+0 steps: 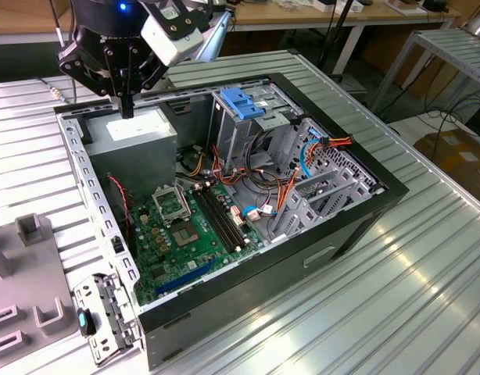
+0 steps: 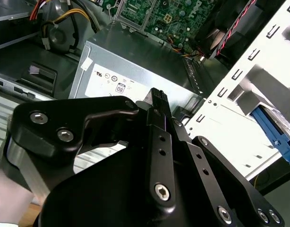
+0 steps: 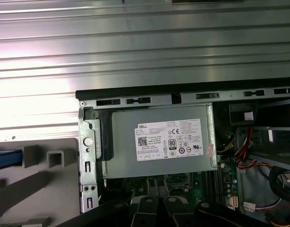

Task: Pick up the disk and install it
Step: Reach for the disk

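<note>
Hand (image 1: 127,112) hovers over power-supply box (image 1: 138,141), above its white printed sticker (image 3: 169,139); hand looks pressed together, empty.

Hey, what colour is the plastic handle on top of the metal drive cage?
Blue; the handle shows best in the exterior view.

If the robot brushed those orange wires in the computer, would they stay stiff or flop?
Probably flop: the orange wires curve loosely between connectors. Likely light, being thin. They could snag, lying tangled beside the cage.
</note>
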Robot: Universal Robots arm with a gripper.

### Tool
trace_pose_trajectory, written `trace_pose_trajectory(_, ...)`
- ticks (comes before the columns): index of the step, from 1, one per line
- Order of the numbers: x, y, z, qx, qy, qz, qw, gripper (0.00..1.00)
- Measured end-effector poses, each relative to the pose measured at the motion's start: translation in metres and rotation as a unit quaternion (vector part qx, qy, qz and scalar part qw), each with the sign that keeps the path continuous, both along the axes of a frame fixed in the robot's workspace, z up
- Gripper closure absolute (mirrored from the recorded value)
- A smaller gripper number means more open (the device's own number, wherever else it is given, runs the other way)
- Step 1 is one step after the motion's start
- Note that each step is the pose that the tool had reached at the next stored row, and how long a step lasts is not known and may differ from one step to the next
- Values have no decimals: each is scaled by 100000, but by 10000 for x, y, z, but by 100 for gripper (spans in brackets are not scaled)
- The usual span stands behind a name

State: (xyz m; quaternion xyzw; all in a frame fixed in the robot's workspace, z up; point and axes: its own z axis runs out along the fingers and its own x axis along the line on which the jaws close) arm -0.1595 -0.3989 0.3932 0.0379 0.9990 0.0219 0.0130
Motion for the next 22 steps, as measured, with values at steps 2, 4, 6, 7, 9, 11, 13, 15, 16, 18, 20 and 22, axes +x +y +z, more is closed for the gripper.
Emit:
trace_pose_trajectory(2,-8,0,0,1,0,5,100000,89)
trace_pose_trajectory(4,-14,0,0,-1,2,2,100000,89)
trace_pose_trajectory(6,-21,0,0,0,3,3,100000,89)
trace_pose_trajectory(7,-23,0,0,0,4,4,100000,89)
trace_pose_trajectory(9,-30,0,0,-1,7,3,100000,89)
trace_pose_trajectory(11,-36,0,0,0,5,3,100000,89)
trace_pose_trajectory(13,-42,0,0,-3,7,2,100000,89)
trace_pose_trajectory(15,-48,0,0,-2,5,-1,100000,89)
trace_pose_trajectory(16,-52,0,0,0,6,0,100000,89)
trace_pose_trajectory(18,-58,0,-1,0,5,4,100000,89)
trace_pose_trajectory(20,-64,0,0,-1,7,1,100000,89)
trace_pose_trajectory(22,-71,0,0,-2,9,0,100000,89)
